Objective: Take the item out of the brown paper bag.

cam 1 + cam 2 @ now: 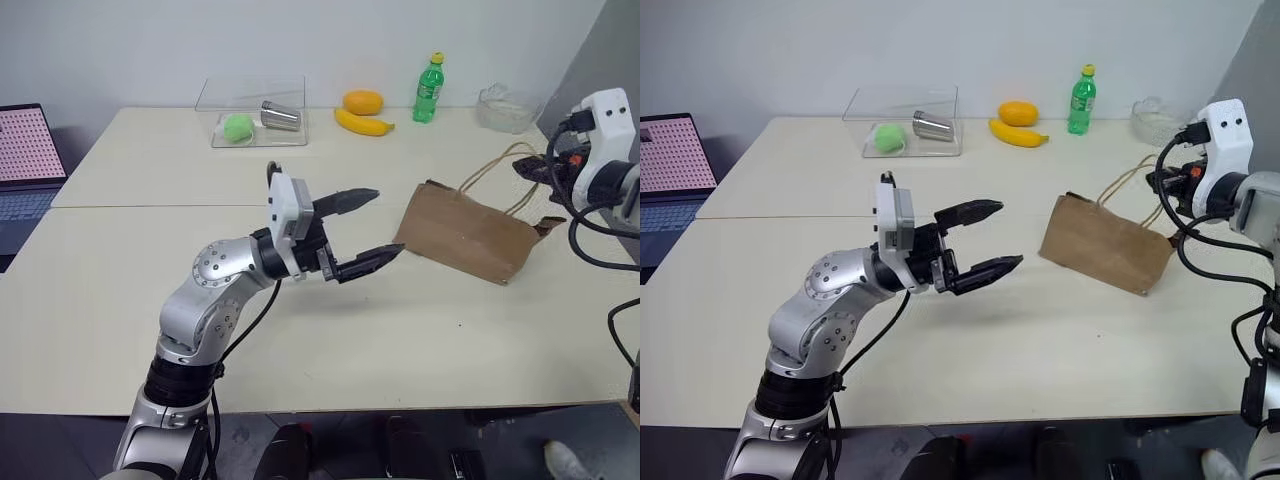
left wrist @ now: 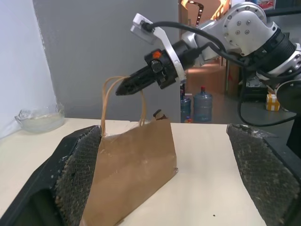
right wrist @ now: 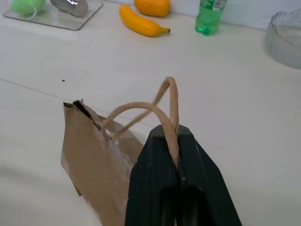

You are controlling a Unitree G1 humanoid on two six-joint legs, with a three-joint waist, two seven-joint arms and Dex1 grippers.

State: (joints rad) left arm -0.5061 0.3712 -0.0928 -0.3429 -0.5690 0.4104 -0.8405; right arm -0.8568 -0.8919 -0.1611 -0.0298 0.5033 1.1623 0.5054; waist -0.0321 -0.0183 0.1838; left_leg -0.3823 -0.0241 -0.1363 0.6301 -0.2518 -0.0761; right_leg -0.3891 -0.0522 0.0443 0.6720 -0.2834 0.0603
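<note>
2 cord handles are pinched in the closed right gripper at the far end of the brown paper bag. Its long axis is aimed at the wide-open, empty left gripper, just beside its near end. No item can be seen.

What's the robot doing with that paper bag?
The robot is trying to get something out of the brown paper bag, which is held upright by its handles. Its right gripper has pinched shut on the bag's cord handles and holds them above the bag. Its left gripper hovers wide open just beside the bag's other end, not touching it. Whatever is inside can't be seen yet. A banana, a green bottle and a clear box sit at the back.
</note>
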